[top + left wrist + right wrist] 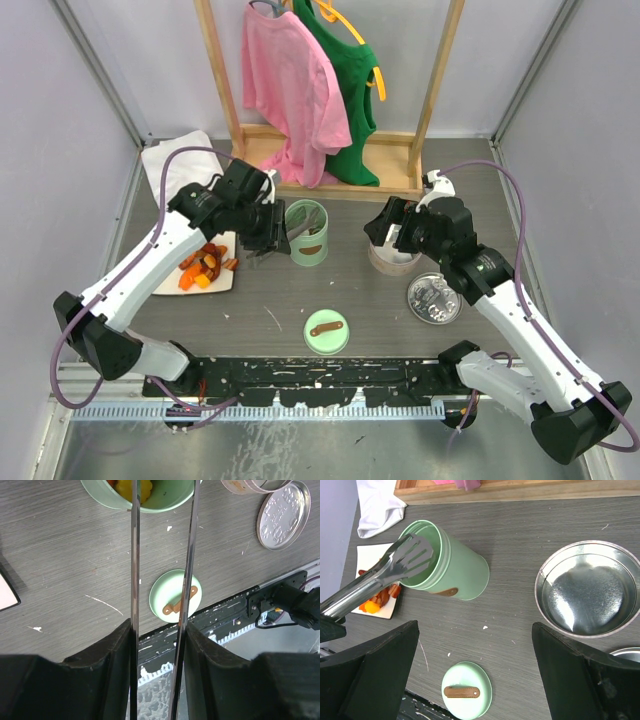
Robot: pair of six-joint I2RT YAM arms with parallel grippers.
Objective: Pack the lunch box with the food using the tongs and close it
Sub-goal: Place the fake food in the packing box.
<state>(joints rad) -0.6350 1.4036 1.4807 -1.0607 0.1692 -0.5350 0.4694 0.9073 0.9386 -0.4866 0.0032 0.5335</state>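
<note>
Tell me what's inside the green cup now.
A yellow-orange piece lies in the cup, against its wall. The tongs cover part of the mouth in the right wrist view, so the rest of the inside is hidden.

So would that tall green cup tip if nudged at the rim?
Probably: the green cup stands tall on a narrow base, so a rim push may tip it. It looks thin-walled and light; being round, it would likely roll.
</note>
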